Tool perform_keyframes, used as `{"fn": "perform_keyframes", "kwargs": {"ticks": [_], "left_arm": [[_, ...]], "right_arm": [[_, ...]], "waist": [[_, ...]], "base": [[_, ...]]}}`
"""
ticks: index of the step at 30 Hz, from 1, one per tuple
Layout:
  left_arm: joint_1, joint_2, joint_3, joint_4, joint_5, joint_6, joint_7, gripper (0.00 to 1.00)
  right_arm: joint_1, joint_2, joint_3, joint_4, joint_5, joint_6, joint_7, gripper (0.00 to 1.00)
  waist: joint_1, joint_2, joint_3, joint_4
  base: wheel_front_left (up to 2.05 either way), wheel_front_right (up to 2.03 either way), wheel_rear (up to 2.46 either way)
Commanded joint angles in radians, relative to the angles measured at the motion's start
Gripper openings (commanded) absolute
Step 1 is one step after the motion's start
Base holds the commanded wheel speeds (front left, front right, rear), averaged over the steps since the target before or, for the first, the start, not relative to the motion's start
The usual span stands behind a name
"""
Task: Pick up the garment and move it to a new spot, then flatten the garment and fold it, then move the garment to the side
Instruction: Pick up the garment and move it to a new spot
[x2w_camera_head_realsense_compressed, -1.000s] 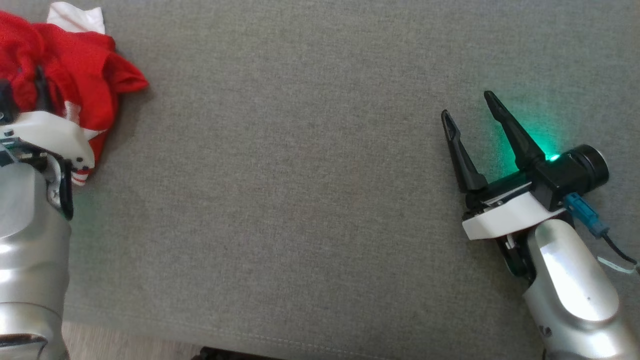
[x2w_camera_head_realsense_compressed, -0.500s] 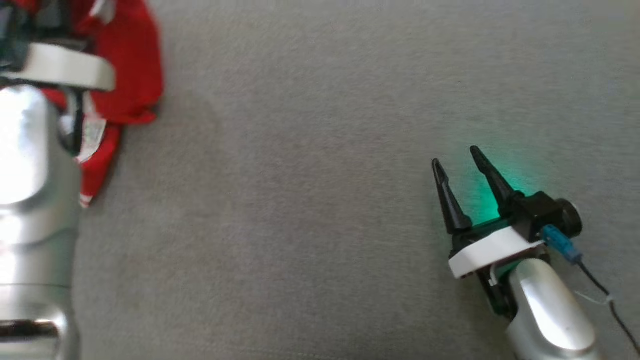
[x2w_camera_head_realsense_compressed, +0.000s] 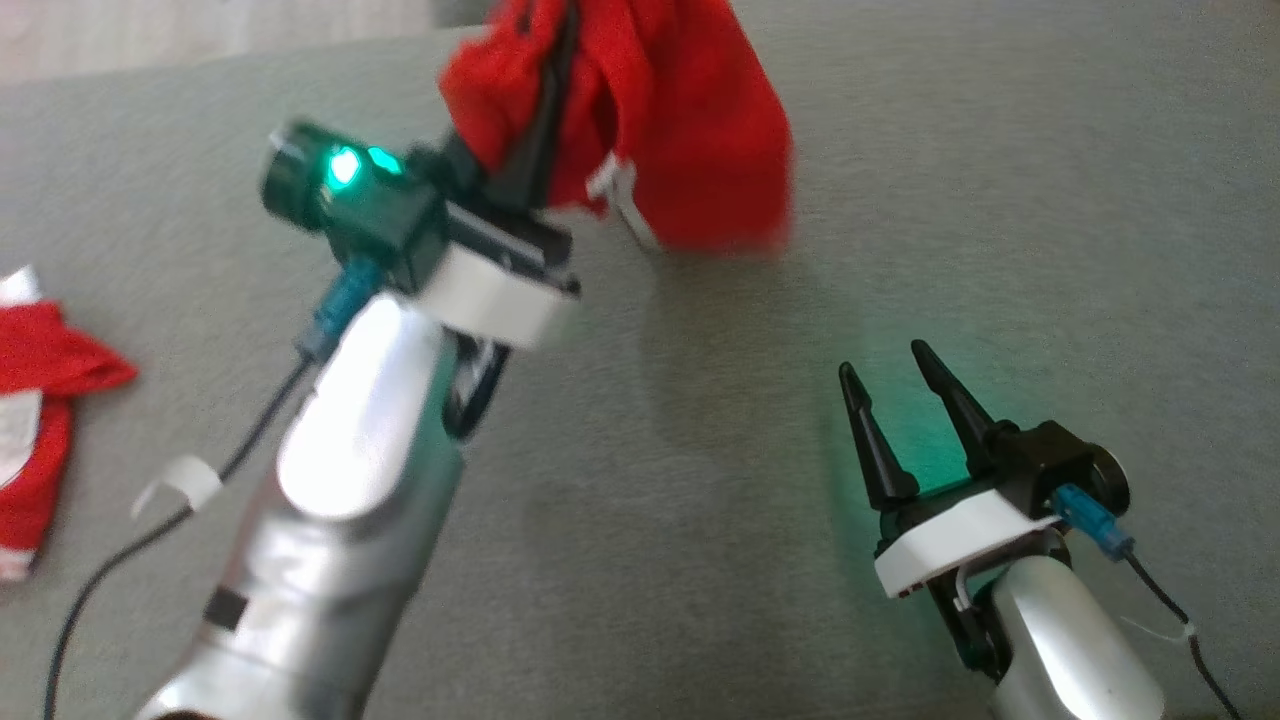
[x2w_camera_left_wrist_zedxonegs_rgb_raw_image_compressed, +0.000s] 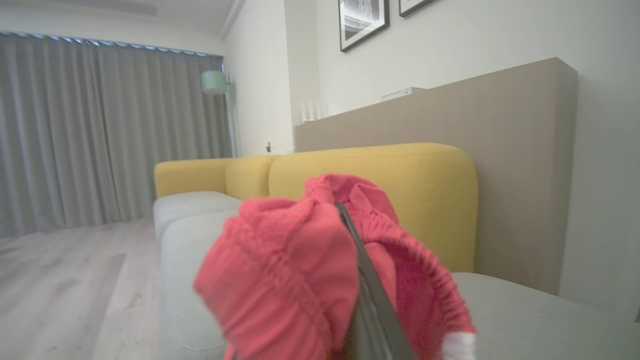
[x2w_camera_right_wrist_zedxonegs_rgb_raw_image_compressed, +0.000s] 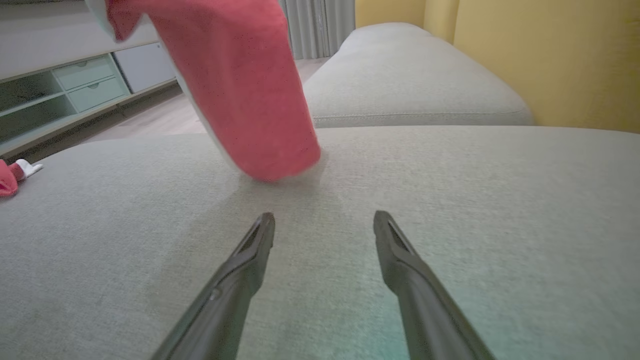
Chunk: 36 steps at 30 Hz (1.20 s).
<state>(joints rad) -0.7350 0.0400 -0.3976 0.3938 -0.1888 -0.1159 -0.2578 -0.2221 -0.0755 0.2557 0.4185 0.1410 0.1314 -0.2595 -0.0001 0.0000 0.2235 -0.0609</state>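
Where the head view looks down, the left tool (x2w_camera_head_realsense_compressed: 548, 100) is clamped on the bunched red garment (x2w_camera_head_realsense_compressed: 690, 130), held above the grey sofa seat (x2w_camera_head_realsense_compressed: 700, 520); the right tool (x2w_camera_head_realsense_compressed: 883, 358) is spread apart. Left wrist view: the garment (x2w_camera_left_wrist_zedxonegs_rgb_raw_image_compressed: 285, 270) wraps its fingers (x2w_camera_left_wrist_zedxonegs_rgb_raw_image_compressed: 367, 300). Right wrist view: the garment (x2w_camera_right_wrist_zedxonegs_rgb_raw_image_compressed: 250, 90) hangs ahead-left of the parted fingers (x2w_camera_right_wrist_zedxonegs_rgb_raw_image_compressed: 240, 270).

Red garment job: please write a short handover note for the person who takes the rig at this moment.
Left gripper: shut on the red garment, held up over the grey sofa cushion.
Right gripper: open, empty, low over the cushion.
Another red-and-white cloth lies on the cushion, far to the robot's left.
Done: pickup. To do: set it down at the new spot, flatten, fold, move aside.
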Motion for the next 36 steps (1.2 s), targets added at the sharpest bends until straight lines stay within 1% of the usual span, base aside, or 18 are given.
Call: {"fn": "perform_keyframes", "kwargs": {"ticks": [1,5,8,9,10,11,13,15,18,21,23,24,28,30,31,33,36], "left_arm": [[-0.013,0.017,0.010,-0.029,-0.015,-0.004,-0.004,0.00],[0.071,0.011,-0.056,-0.022,-0.069,-0.001,-0.004,0.00],[0.136,0.011,-0.099,-0.011,-0.108,0.019,-0.004,0.00],[0.159,0.011,-0.106,-0.005,-0.115,0.029,-0.004,0.36],[0.183,0.011,-0.109,0.001,-0.124,0.036,-0.004,0.91],[0.207,0.011,-0.101,-0.002,-0.133,0.050,-0.004,1.00],[0.261,0.010,-0.076,-0.004,-0.148,0.075,-0.004,1.00],[0.308,0.010,-0.054,-0.005,-0.129,0.089,-0.004,1.00],[0.376,0.010,0.011,-0.019,-0.097,0.113,-0.004,1.00],[0.451,0.011,0.087,-0.041,-0.068,0.121,-0.004,1.00],[0.502,0.016,0.129,-0.051,-0.044,0.120,-0.004,1.00],[0.551,0.017,0.175,-0.063,-0.027,0.119,-0.004,1.00],[0.640,0.016,0.248,-0.095,0.002,0.100,-0.004,1.00],[0.679,0.015,0.276,-0.116,0.008,0.082,-0.004,1.00],[0.679,0.015,0.276,-0.116,0.008,0.082,-0.004,1.00],[0.710,0.013,0.297,-0.132,0.012,0.064,-0.004,1.00],[0.742,0.012,0.314,-0.146,0.021,0.049,-0.004,1.00]], "right_arm": [[-0.004,0.013,0.023,-0.028,0.004,-0.001,-0.002,1.00],[0.000,0.017,0.031,-0.023,0.008,-0.001,-0.002,1.00],[0.004,0.019,0.033,-0.020,0.010,-0.001,-0.002,1.00],[0.005,0.020,0.032,-0.020,0.010,-0.001,-0.002,1.00],[0.007,0.020,0.029,-0.020,0.012,-0.001,-0.002,1.00],[0.009,0.021,0.024,-0.020,0.016,-0.001,-0.002,1.00],[0.013,0.022,0.012,-0.020,0.022,-0.001,-0.002,1.00],[0.018,0.022,-0.004,-0.019,0.025,-0.001,-0.002,1.00],[0.026,0.023,-0.018,-0.016,0.025,-0.001,-0.002,1.00],[0.034,0.024,-0.034,-0.017,0.022,-0.001,-0.002,1.00],[0.039,0.024,-0.047,-0.017,0.018,-0.001,-0.002,1.00],[0.042,0.024,-0.064,-0.018,0.016,-0.001,-0.002,1.00],[0.054,0.025,-0.099,-0.018,0.010,-0.001,-0.002,1.00],[0.066,0.025,-0.114,-0.017,0.005,-0.001,-0.002,1.00],[0.066,0.025,-0.114,-0.017,0.005,-0.001,-0.002,1.00],[0.079,0.025,-0.127,-0.014,0.001,-0.001,-0.002,1.00],[0.099,0.025,-0.139,-0.009,-0.005,-0.001,-0.002,1.00]], "waist": [[0.0001,0.0000,-0.018,-0.051],[0.0001,0.0000,-0.025,-0.082],[0.0001,0.0000,-0.030,-0.091],[0.0001,0.0000,-0.032,-0.092],[0.0001,0.0000,-0.034,-0.091],[0.0001,0.0000,-0.036,-0.089],[0.0001,0.0000,-0.042,-0.078],[0.0001,0.0000,-0.049,-0.061],[0.0001,0.0000,-0.064,-0.034],[0.0001,0.0000,-0.082,-0.003],[0.0001,0.0000,-0.093,0.017],[0.0001,0.0000,-0.104,0.035],[0.0001,0.0000,-0.128,0.061],[0.0001,0.0000,-0.140,0.069],[0.0001,0.0000,-0.140,0.069],[0.0001,0.0000,-0.151,0.075],[0.0001,0.0000,-0.164,0.080]], "base": [[0.00,0.00,0.00],[0.00,0.00,0.00],[0.00,0.00,0.00],[0.00,0.00,0.00],[0.00,0.00,0.00],[0.00,0.00,0.00],[0.00,0.00,0.00],[0.00,0.00,0.00],[0.00,0.00,0.00],[0.00,0.00,0.00],[0.00,0.00,0.00],[0.00,0.00,0.00],[0.00,0.00,0.00],[0.00,0.00,0.00],[0.00,0.00,0.00],[0.00,0.00,0.00],[0.00,0.00,0.00]]}}
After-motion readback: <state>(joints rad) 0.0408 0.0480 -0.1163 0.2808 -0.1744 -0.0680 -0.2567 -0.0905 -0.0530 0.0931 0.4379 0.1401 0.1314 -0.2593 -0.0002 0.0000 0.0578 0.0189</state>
